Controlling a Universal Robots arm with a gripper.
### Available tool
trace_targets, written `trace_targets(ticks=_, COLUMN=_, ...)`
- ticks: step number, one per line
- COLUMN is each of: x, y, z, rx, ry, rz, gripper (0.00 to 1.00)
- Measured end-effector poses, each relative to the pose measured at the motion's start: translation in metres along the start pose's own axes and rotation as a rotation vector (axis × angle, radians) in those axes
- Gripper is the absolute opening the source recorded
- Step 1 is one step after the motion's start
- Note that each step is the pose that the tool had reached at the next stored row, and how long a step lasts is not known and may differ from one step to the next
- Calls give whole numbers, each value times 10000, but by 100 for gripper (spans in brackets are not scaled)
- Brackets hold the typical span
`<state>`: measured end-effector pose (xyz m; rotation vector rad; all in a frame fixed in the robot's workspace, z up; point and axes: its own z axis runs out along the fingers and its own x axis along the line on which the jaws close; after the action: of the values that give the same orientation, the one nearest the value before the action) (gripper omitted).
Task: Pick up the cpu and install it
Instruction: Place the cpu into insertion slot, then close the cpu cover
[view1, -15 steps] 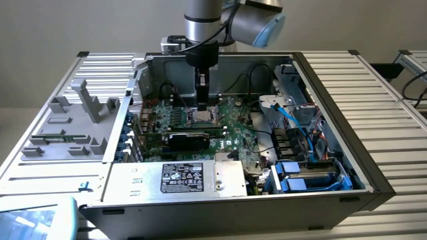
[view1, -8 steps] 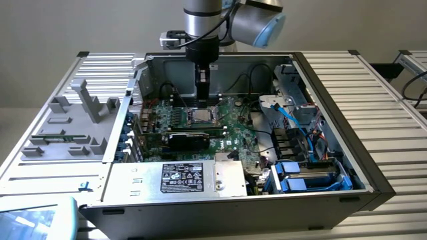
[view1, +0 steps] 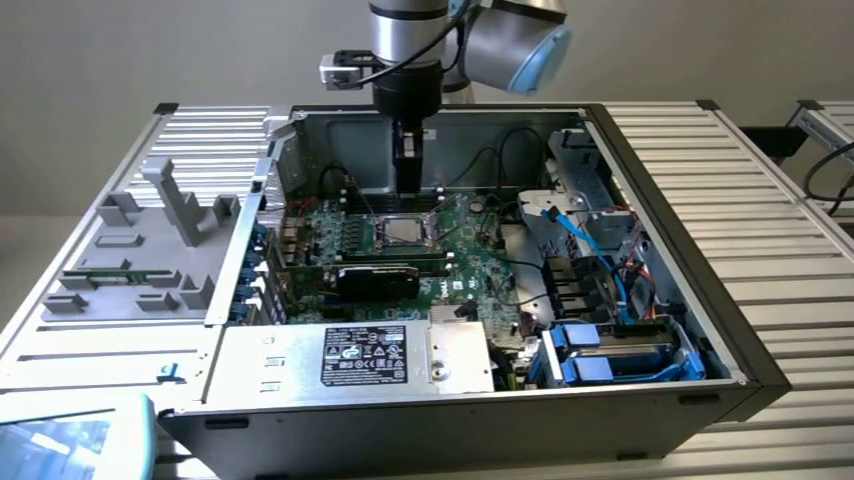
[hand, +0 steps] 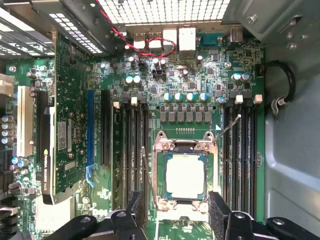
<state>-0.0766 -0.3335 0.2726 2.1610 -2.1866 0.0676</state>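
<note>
Wrist view looks straight down on the green motherboard (hand: 200, 75), and the cpu (hand: 185, 175) lies flat in its socket there, silver top up, squared within the metal socket frame (hand: 159, 145). A thin wire lever (hand: 227, 127) stands raised at an angle off one corner of that frame. Rows of black memory slots (hand: 132, 150) flank the socket on both sides. The gripper (hand: 176, 206) is spread wide with nothing between its two black padded fingers (hand: 217, 210) – the pads sit apart, one toward each side of the socket, and neither is seen touching the chip. A red wire (hand: 150, 50) loops near the rear ports, and a graphics card (hand: 45, 150) stands on edge beyond the slots.

From the exterior view, the arm comes down from above into the open computer case (view1: 347, 140), which lies on its side on the slatted desk (view1: 747, 200). The gripper (view1: 408, 188) hangs just over the socket, and the cpu (view1: 400, 229) shows as a pale square directly beneath it – seated in the board, not lifted. Toward the near edge of the case sits a silver power supply (view1: 354, 355) with a dark label; a black graphics card (view1: 380, 280) lies between it and the socket. Blue cables (view1: 587, 240) run along the case at the exterior view's right. A grey moulded tray (view1: 120, 275) rests on the desk at the exterior view's left, well apart from the gripper.
</note>
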Motion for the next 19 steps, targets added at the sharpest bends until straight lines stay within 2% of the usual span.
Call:
trace_targets(ticks=8, x=71, y=-51, z=-143, rx=-1, ry=-145, rz=-2, gripper=64)
trace_targets(ticks=19, x=77, y=-60, z=-144, rx=-3, ry=-154, rz=-3, gripper=64)
